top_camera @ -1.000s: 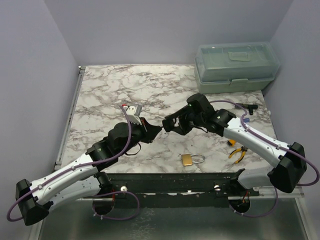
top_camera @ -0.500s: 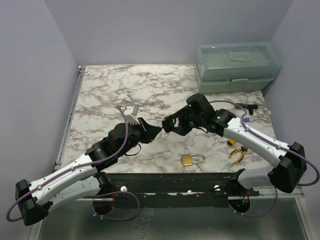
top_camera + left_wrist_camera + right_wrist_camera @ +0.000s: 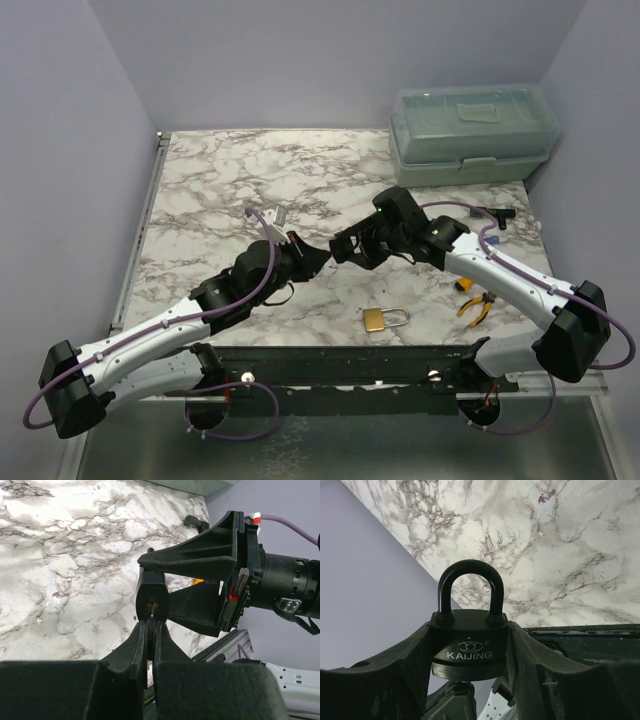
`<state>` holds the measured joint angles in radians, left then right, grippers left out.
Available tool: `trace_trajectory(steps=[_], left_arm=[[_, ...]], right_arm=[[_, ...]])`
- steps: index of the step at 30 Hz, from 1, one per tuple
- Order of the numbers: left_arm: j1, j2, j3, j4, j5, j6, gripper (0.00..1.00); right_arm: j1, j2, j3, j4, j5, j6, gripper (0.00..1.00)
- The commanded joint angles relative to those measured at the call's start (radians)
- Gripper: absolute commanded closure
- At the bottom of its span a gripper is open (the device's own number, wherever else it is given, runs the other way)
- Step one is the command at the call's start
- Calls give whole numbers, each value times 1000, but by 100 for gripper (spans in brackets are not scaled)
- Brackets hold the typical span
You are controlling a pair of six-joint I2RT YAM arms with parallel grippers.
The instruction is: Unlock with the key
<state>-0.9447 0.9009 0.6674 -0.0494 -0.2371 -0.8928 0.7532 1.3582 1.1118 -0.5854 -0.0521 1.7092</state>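
Note:
My right gripper (image 3: 345, 246) is shut on a black padlock (image 3: 469, 645) marked KAIJING and holds it above the marble table, shackle pointing away from the wrist. My left gripper (image 3: 318, 256) meets it from the left. In the left wrist view the left gripper (image 3: 151, 625) is shut on a thin dark key (image 3: 150, 632). The key's tip is at the keyhole in the padlock's underside (image 3: 151, 597). In the right wrist view the left gripper's fingers (image 3: 457, 700) show just below the padlock body. How deep the key sits is hidden.
A brass padlock (image 3: 383, 319) lies on the table near the front edge. Orange-handled pliers (image 3: 474, 306) lie at the right. A pale green toolbox (image 3: 473, 135) stands at the back right, with a small black tool (image 3: 497, 215) in front of it.
My left arm has pushed forward to the right and its wrist has rolled, bringing the key end up against the padlock. The right arm has barely moved.

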Motion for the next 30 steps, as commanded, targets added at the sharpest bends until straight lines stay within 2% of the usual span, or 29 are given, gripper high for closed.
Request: trace_trajectory(steps=[1,5,20,30], left_arm=[[-8,22,-6,72,39,23,100],[-12,8,-24,100,51,52,100],[-15,35,-20,91,-42,1,100],[-16,37,-15,89,-48,-8,100]], right_arm=[[24,-22,74,99,-96,38,100],[24,-17,89,97,-95,38,100],[25,-8,103,71,-66,65,100],[24,-20,97,67,-53,72,100]])
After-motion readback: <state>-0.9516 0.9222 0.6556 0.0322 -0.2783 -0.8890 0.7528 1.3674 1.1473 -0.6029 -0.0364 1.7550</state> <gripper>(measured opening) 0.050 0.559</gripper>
